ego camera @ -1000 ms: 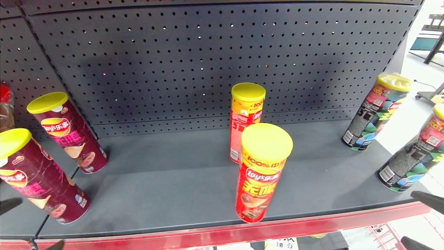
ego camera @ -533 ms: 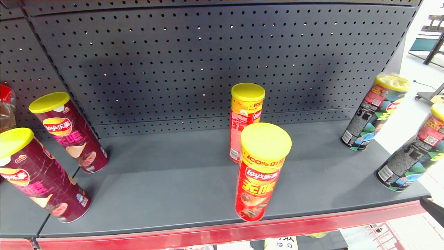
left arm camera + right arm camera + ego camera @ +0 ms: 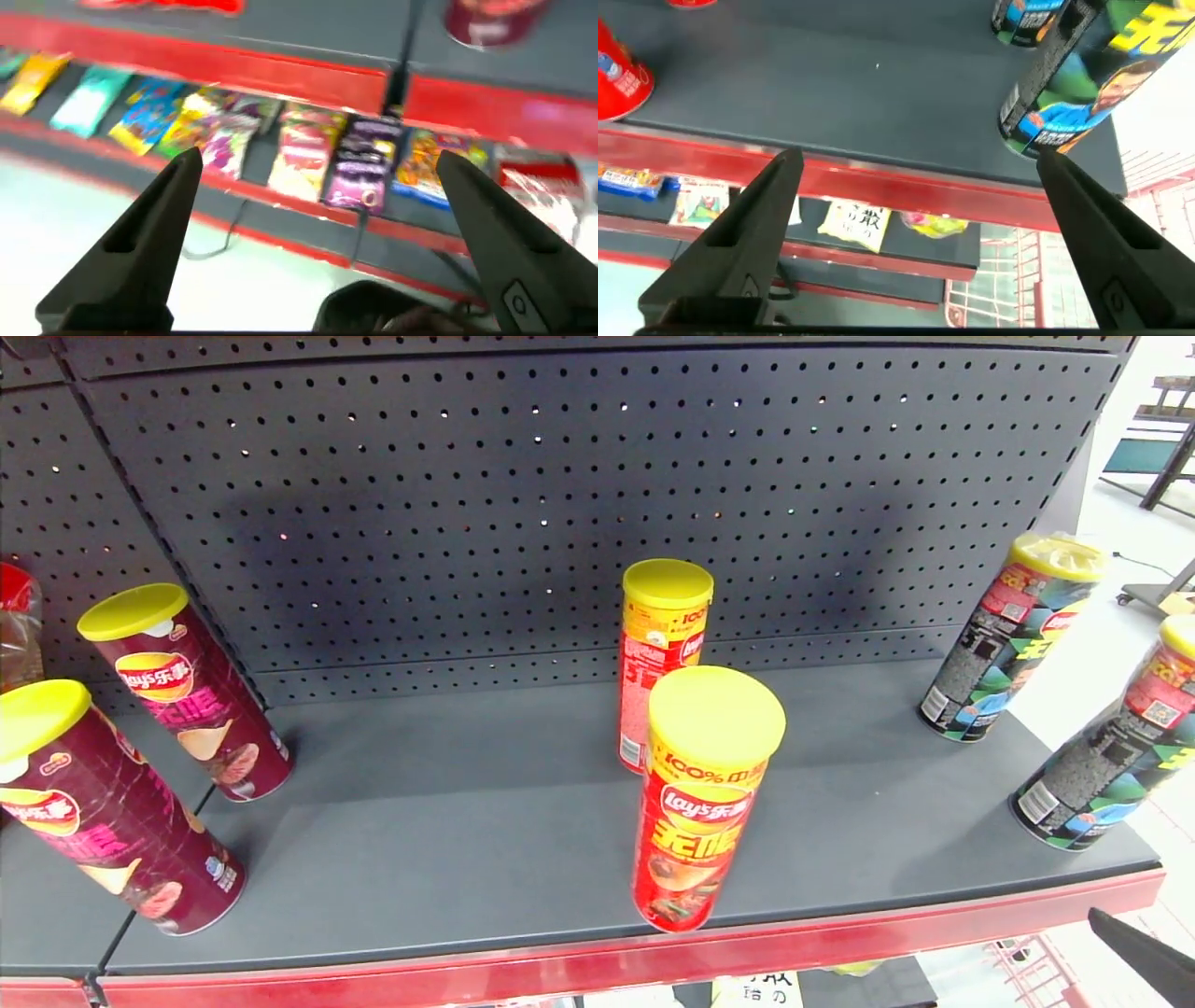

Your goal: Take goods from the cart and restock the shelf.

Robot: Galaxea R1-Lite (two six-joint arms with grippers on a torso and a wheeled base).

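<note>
Two red chip cans with yellow lids stand mid-shelf, one at the front edge point(image 3: 705, 803) and one behind it point(image 3: 661, 658). Two maroon cans point(image 3: 107, 807) point(image 3: 187, 691) stand at the left and two black cans point(image 3: 1013, 639) point(image 3: 1106, 756) at the right of the dark shelf point(image 3: 467, 821). My right gripper point(image 3: 920, 161) is open and empty, below and in front of the shelf's red edge point(image 3: 878, 177), near the front black can point(image 3: 1083, 75); one finger point(image 3: 1144, 957) shows low on the right. My left gripper point(image 3: 320, 159) is open and empty, facing a lower shelf.
The perforated back panel point(image 3: 560, 504) closes off the shelf behind. Bare shelf board lies between the maroon and red cans. Several colourful snack bags point(image 3: 308, 159) lie in a row on the lower shelf, with white floor point(image 3: 93, 252) below. Packets point(image 3: 701, 201) sit under the red edge.
My right gripper's finger has sunk lower at the head view's right edge. The left gripper's fingertips have dropped out of the bottom left corner. The cans stand as before.
</note>
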